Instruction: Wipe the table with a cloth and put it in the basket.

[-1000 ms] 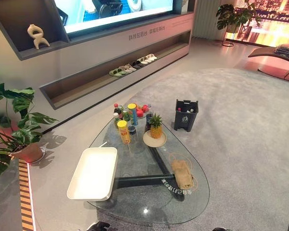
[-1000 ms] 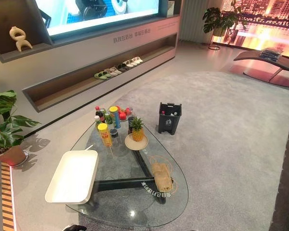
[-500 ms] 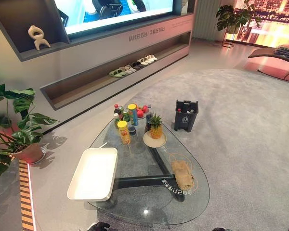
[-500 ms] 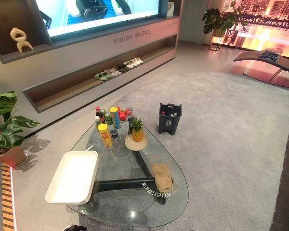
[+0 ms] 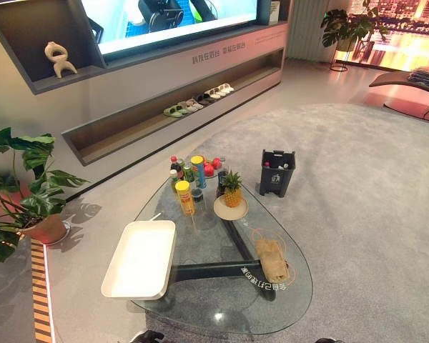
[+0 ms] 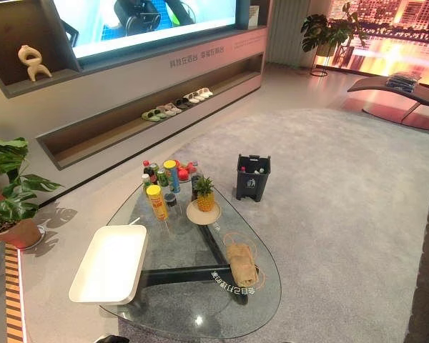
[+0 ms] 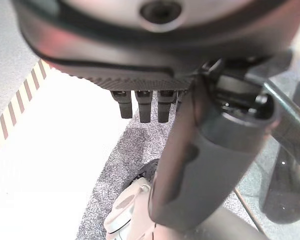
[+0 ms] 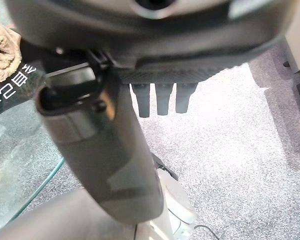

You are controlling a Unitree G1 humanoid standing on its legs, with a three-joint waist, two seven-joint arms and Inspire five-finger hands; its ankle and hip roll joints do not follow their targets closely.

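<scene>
Right now the cloth (image 5: 271, 259) lies on the glass table (image 5: 222, 314), toward my right side, its long axis running away from me. So my right hand (image 8: 160, 97) is nearer; both it and my left hand (image 7: 142, 102) hang loosely open, empty.
</scene>
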